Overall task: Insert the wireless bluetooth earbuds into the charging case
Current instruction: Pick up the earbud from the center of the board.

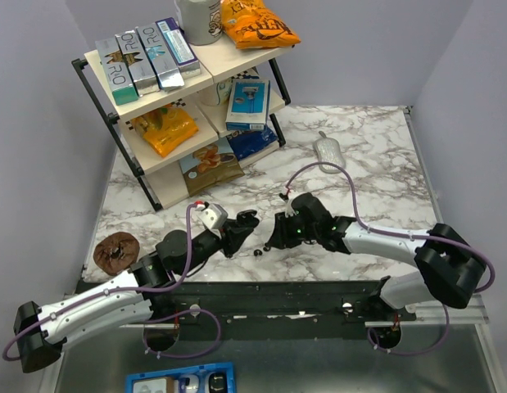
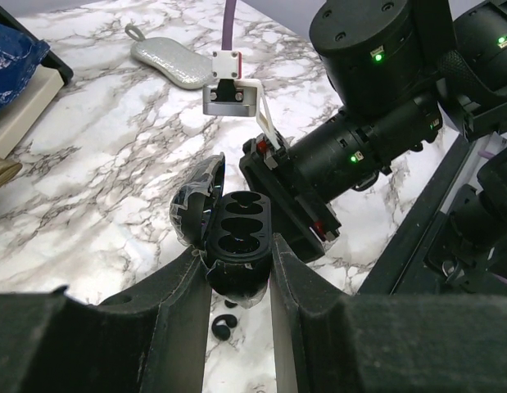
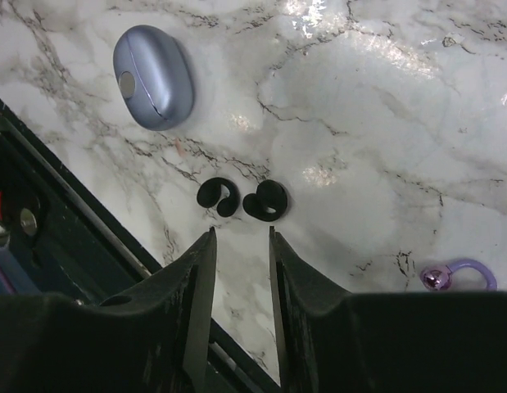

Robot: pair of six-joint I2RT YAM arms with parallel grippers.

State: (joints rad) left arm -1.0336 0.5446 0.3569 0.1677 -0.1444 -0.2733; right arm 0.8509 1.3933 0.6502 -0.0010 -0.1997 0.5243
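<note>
Seemingly empty black case in left claw

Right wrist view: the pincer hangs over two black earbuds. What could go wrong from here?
1. The black earbuds lie almost touching just ahead of the right pincer; closing may catch both or flick one away.
2. The left pincer holds the open black case by its lower end, with the right arm close beside it; a push could tilt the case or bump its lid.
3. A purple earbud lies nearby; pairs could get mixed.
</note>
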